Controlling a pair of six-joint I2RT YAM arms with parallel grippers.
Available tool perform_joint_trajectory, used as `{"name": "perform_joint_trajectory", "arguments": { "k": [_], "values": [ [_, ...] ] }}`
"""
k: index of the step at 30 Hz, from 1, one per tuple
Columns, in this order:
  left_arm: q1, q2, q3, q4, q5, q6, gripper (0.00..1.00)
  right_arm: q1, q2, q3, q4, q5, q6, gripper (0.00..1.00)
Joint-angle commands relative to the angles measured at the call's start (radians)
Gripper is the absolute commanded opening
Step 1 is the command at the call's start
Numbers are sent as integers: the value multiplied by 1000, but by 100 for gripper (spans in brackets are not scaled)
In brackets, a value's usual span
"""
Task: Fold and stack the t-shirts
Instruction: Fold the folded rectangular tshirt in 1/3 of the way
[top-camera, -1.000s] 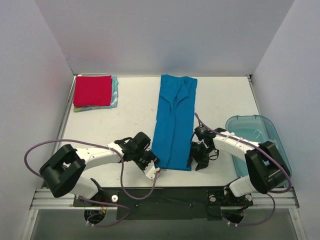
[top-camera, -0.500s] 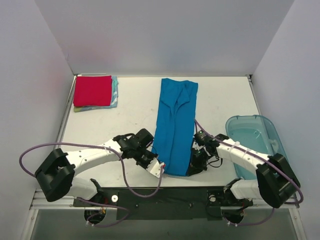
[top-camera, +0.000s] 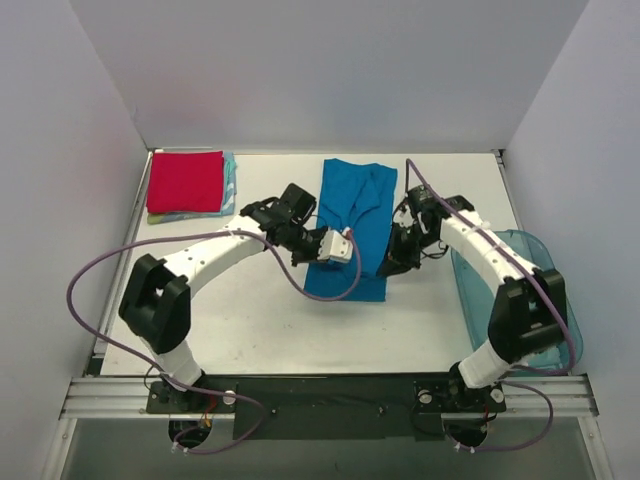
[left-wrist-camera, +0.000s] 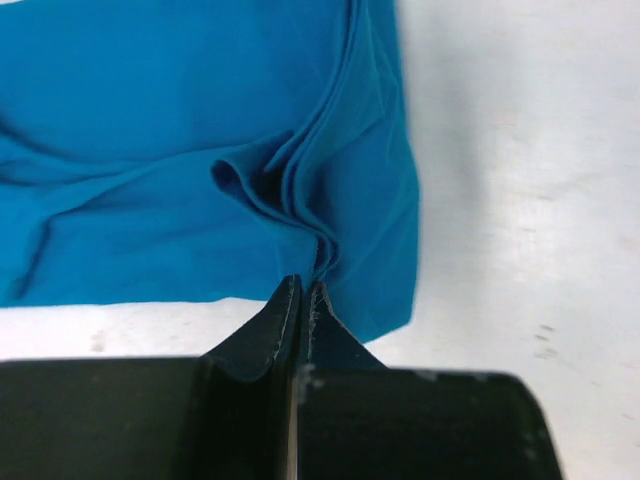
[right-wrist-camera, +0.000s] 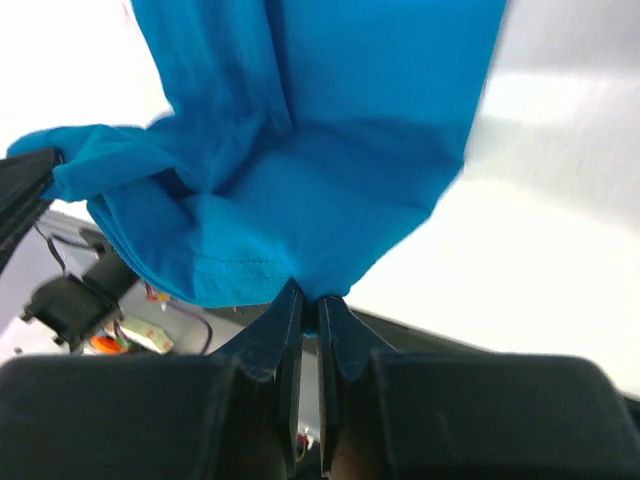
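The bright blue t-shirt (top-camera: 352, 195) lies lengthwise mid-table, its near end raised and doubled back over itself. My left gripper (top-camera: 342, 248) is shut on that raised end at its left corner; the left wrist view shows bunched folds of the blue t-shirt (left-wrist-camera: 180, 120) running into the closed fingertips (left-wrist-camera: 290, 300). My right gripper (top-camera: 390, 262) is shut on the right corner. In the right wrist view, the stitched hem of the blue t-shirt (right-wrist-camera: 330, 130) hangs from the pinch, off the table. A folded red t-shirt (top-camera: 185, 180) tops a stack at the far left, with light teal and yellowish edges (top-camera: 230, 192) showing beneath.
A translucent blue plastic bin (top-camera: 505, 255) stands at the right edge, just beside the right arm. White walls close off the table (top-camera: 250, 320) at the back and both sides. Purple cables loop from both arms.
Both grippers shut on the near corners of the blue t-shirt at the front edge. They then carried that end up and away toward mid-table, so the shirt now lies shorter.
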Motion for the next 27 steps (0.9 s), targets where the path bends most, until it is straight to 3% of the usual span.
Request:
{"name": "perform_joint_trajectory", "arguments": {
  "k": [1, 6, 12, 23, 25, 26, 27],
  "values": [
    [54, 130, 185, 69, -77, -67, 0, -67, 190, 211, -59, 55, -118, 0],
    [110, 322, 414, 70, -133, -115, 0, -115, 376, 408, -61, 79, -136, 0],
    [133, 461, 561, 136, -157, -150, 0, -164, 502, 538, -48, 50, -146, 0],
    [154, 543, 577, 199, -171, -168, 0, -196, 657, 653, -33, 14, -121, 0],
    [156, 549, 574, 214, -192, -185, 21, -201, 683, 679, -35, 12, -121, 21],
    [160, 549, 573, 225, -209, -202, 40, -210, 691, 699, -35, 30, -120, 32],
    [163, 547, 572, 245, -219, -208, 48, -217, 697, 713, -36, 41, -115, 35]
  ]
}}
